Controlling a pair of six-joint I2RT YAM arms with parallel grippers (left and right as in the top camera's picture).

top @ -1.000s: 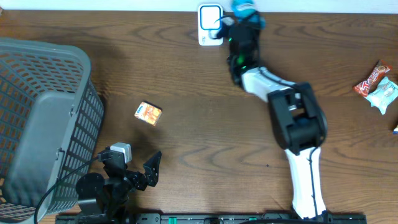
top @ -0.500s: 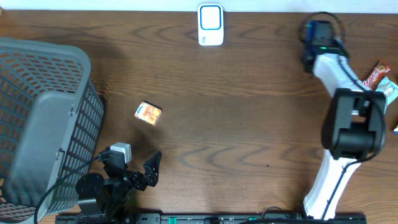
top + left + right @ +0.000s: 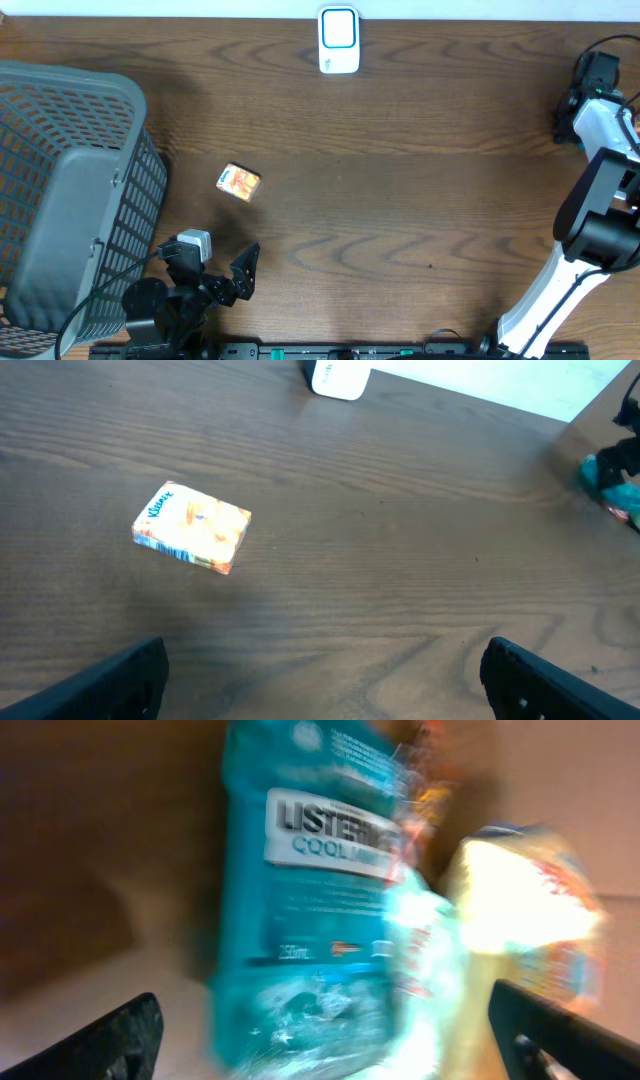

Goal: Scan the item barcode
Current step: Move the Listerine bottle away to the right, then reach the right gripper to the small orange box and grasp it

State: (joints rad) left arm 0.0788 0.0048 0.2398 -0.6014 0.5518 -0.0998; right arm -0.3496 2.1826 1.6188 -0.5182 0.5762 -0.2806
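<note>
The right claw (image 3: 340, 1038) is far to the right of the scanner (image 3: 338, 40), its jaws spread wide and gripping nothing. The teal mouthwash bottle (image 3: 310, 900) sits label-up just ahead of them, apparently loose, though the view is blurred. Snack packets (image 3: 525, 910) lie against the bottle. The left claw (image 3: 325, 678), near the table's front edge and left of the scanner, is wide open and empty.

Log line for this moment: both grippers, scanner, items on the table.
left gripper: open, empty | right gripper: open, facing mouthwash bottle, view blurred | scanner: nothing at it | tissue pack: lying free
</note>
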